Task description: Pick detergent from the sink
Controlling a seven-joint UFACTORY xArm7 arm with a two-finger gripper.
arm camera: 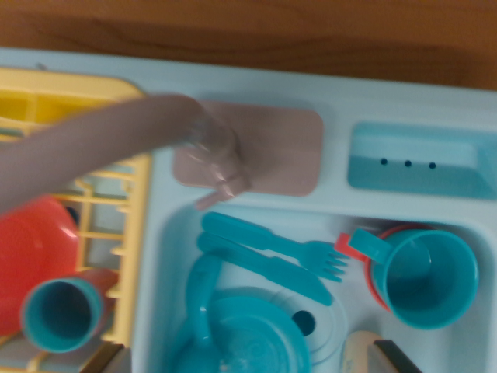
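I look straight down into a light blue toy sink (175,256). My gripper (250,359) is open, and only its two dark fingertips (392,357) show, far apart at the bottom edge. A beige rounded object (359,351) pokes in at the bottom edge, just left of the right fingertip. It may be the detergent, but too little of it shows to tell. Between the fingertips lies a teal plate (248,338) with a teal spoon on it. A teal fork (272,242) and a teal knife (264,268) lie above the plate.
A teal cup (425,278) with a teal handle sits on a red plate at the basin's right. A pinkish faucet (155,124) arches in from the left over its base plate. At the left, a yellow dish rack (128,225) holds a red bowl (31,256) and a teal cup (62,312). A soap tray (419,163) sits at the upper right.
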